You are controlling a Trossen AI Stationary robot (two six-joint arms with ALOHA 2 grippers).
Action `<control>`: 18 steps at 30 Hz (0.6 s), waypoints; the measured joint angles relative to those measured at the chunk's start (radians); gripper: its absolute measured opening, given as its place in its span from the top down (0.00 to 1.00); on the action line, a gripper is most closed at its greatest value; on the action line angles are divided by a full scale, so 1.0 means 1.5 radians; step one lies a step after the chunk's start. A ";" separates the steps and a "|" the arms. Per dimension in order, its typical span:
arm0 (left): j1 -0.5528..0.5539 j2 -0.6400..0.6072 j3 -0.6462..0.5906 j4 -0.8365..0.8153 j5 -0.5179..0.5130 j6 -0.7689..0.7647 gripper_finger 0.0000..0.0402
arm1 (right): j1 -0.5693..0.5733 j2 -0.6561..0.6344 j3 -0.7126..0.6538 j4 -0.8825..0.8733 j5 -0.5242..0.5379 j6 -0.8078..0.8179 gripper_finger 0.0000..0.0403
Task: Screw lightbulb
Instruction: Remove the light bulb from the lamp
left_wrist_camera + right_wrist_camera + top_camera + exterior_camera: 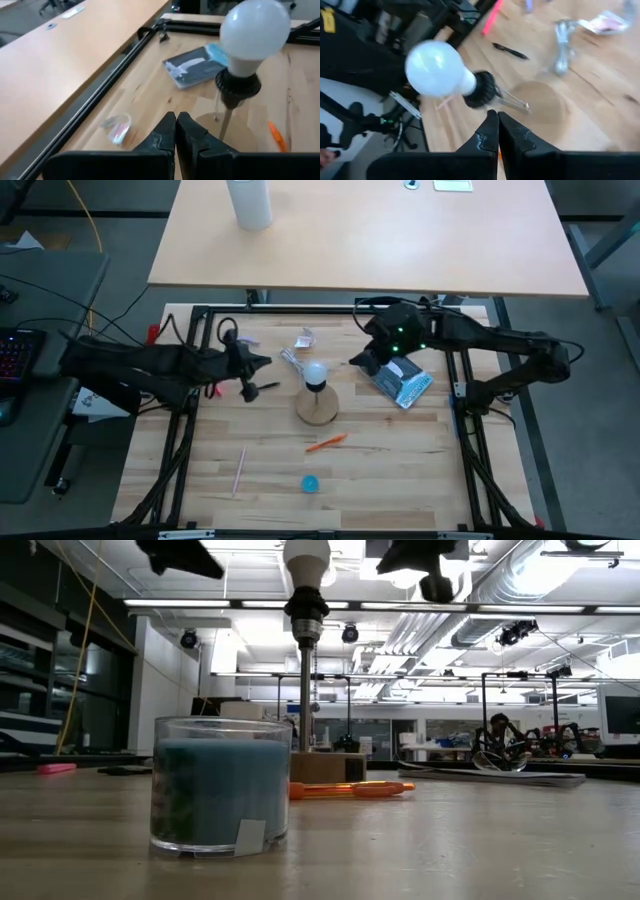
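The white lightbulb (316,371) sits upright in a black socket (237,88) on top of a thin metal rod (305,690). The rod stands on a round wooden base (318,406) at the middle of the table. My left gripper (262,363) hovers shut to the bulb's left, above the table, and its fingers (176,126) have nothing between them. My right gripper (356,363) hovers shut to the bulb's right (437,67), also with nothing in it. Neither gripper touches the bulb.
A blue-and-white packet (403,383) lies right of the base and a crumpled wrapper (303,340) lies behind it. An orange pen (326,443), a small clear jar with blue contents (311,483) and a pink stick (239,470) lie toward the near edge. A white cylinder (249,202) stands on the far table.
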 joint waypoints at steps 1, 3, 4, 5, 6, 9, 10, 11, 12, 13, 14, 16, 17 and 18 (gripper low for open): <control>-0.001 -0.010 0.000 -0.018 -0.002 -0.009 1.00 | 0.002 -0.008 0.000 -0.019 0.005 -0.001 1.00; -0.003 -0.028 0.000 -0.059 -0.013 -0.035 1.00 | 0.010 -0.025 0.000 -0.062 0.029 -0.007 1.00; -0.004 -0.036 0.000 -0.079 -0.017 -0.049 1.00 | 0.015 -0.032 0.000 -0.085 0.042 -0.010 1.00; -0.006 -0.042 0.000 -0.097 -0.020 -0.061 1.00 | 0.020 -0.040 0.000 -0.105 0.054 -0.011 1.00; -0.008 -0.048 0.000 -0.110 -0.026 -0.071 1.00 | 0.025 -0.046 0.000 -0.123 0.065 -0.010 1.00; -0.018 -0.062 0.000 -0.129 -0.042 -0.091 1.00 | 0.045 -0.063 0.000 -0.156 0.095 0.001 1.00; -0.021 -0.064 0.000 -0.131 -0.049 -0.092 1.00 | 0.052 -0.068 0.000 -0.159 0.107 0.005 1.00; -0.023 -0.064 0.000 -0.130 -0.057 -0.093 1.00 | 0.058 -0.071 0.000 -0.160 0.118 0.005 1.00; -0.024 -0.064 0.000 -0.130 -0.064 -0.092 1.00 | 0.064 -0.074 0.000 -0.161 0.126 0.006 1.00; -0.024 -0.064 0.000 -0.131 -0.067 -0.092 1.00 | 0.068 -0.075 0.000 -0.160 0.135 0.008 1.00; -0.024 -0.064 0.000 -0.130 -0.069 -0.092 1.00 | 0.071 -0.076 0.000 -0.160 0.140 0.013 1.00; -0.024 -0.064 0.000 -0.129 -0.071 -0.092 1.00 | 0.072 -0.076 0.000 -0.160 0.142 0.017 1.00; -0.024 -0.064 0.000 -0.129 -0.071 -0.088 1.00 | 0.072 -0.076 0.000 -0.157 0.143 0.017 1.00; -0.024 -0.064 0.000 -0.129 -0.071 -0.087 1.00 | 0.072 -0.076 0.000 -0.155 0.144 0.018 1.00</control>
